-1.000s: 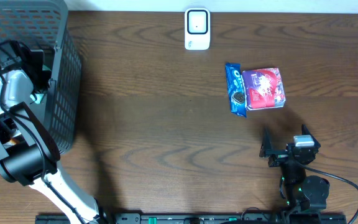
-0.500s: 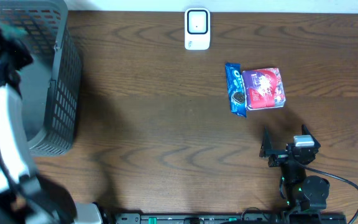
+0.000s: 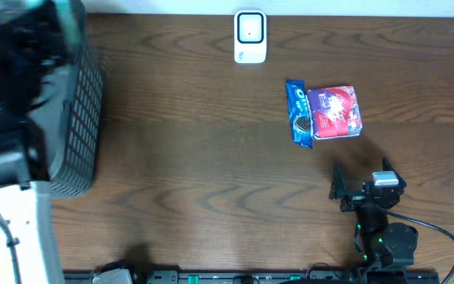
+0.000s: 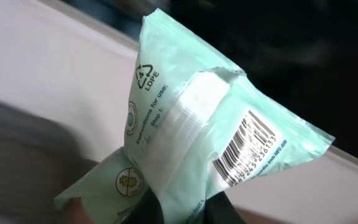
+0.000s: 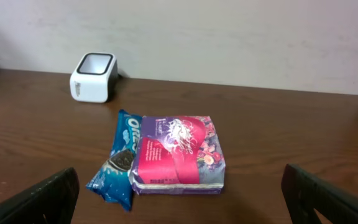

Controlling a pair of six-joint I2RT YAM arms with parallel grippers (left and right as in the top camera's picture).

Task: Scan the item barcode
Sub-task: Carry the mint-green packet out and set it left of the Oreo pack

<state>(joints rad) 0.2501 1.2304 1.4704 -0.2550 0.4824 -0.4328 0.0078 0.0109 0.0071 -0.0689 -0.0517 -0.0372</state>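
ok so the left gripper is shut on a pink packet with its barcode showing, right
No: the packet in the left gripper is pale green, not pink, as the left wrist view shows. The rest holds: the gripper is shut on it and its barcode is showing.

The green packet (image 4: 185,137) bears a recycling triangle (image 4: 145,74) marked "4" with "LDPE" beside it, the line "Instructions for use: Step 1:", and a barcode (image 4: 246,149) whose digits blur. The blue packet (image 5: 118,158) reads "OREO". Print on the pink pack (image 5: 178,155) is illegible.
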